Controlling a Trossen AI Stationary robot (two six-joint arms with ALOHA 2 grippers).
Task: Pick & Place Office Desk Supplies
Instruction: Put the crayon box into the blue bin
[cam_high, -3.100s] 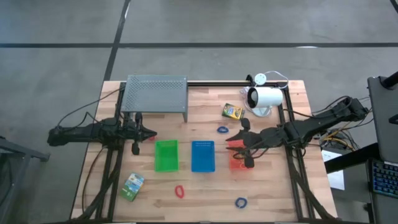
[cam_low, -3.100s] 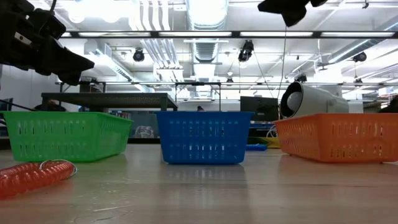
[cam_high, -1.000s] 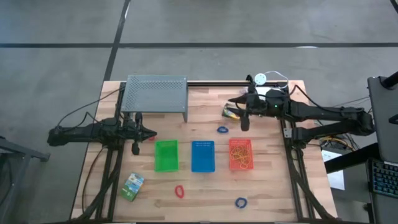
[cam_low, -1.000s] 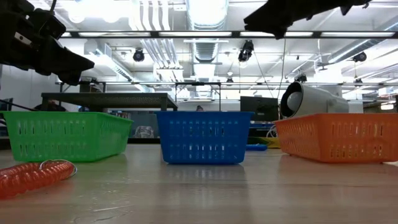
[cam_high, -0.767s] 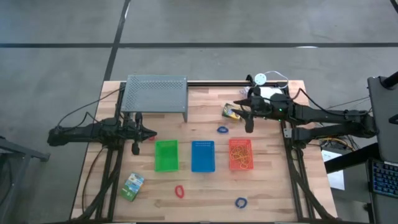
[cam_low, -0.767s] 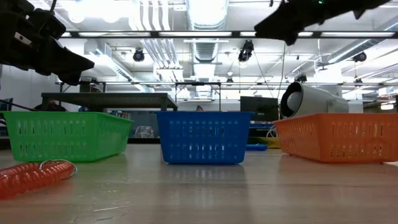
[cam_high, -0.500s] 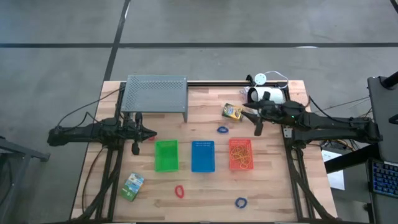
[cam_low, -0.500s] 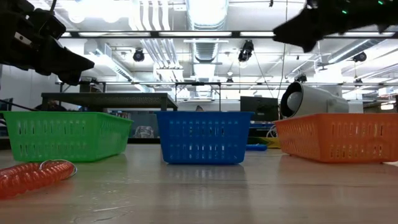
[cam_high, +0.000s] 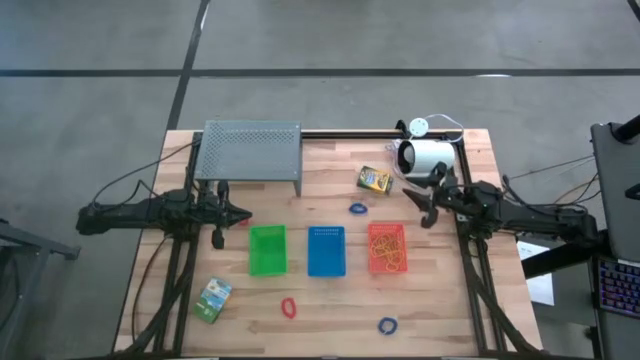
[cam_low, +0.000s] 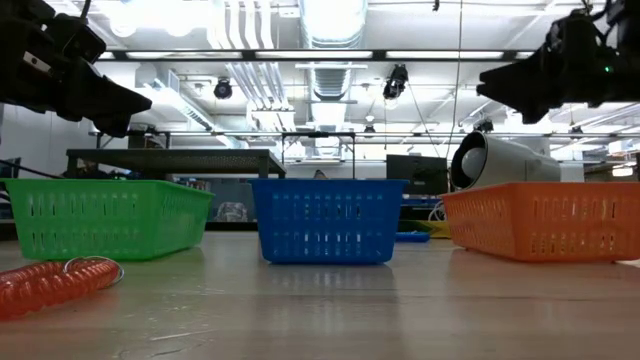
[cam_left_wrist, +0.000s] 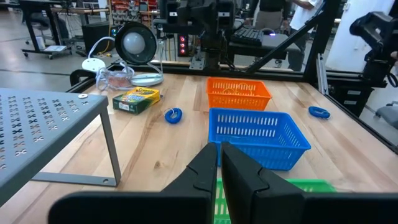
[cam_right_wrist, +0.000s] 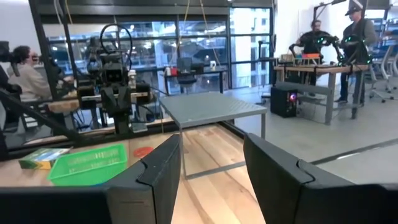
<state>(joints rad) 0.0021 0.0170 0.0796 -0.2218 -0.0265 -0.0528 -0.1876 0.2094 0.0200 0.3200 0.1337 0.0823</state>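
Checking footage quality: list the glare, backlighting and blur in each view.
Low view: ceiling lights blow out, leaving the left claw a dark silhouette, and the near red coil is blurred. Left wrist view: the lamp lens glares. Right wrist view: its own fingers are soft. High view: evenly lit.

Pale wooden table (cam_high: 330, 310), perforated matt grey metal rack (cam_high: 251, 150), slotted plastic baskets (cam_high: 326, 251).

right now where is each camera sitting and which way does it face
High view: overhead, facing straight down on the table; both arms show.
Low view: at tabletop height, facing the blue basket; both arms show overhead.
Left wrist view: behind the shut left hand, facing across the table.
Right wrist view: behind the open right hand, facing the grey perforated rack.
The high and left wrist views share the crayon box.
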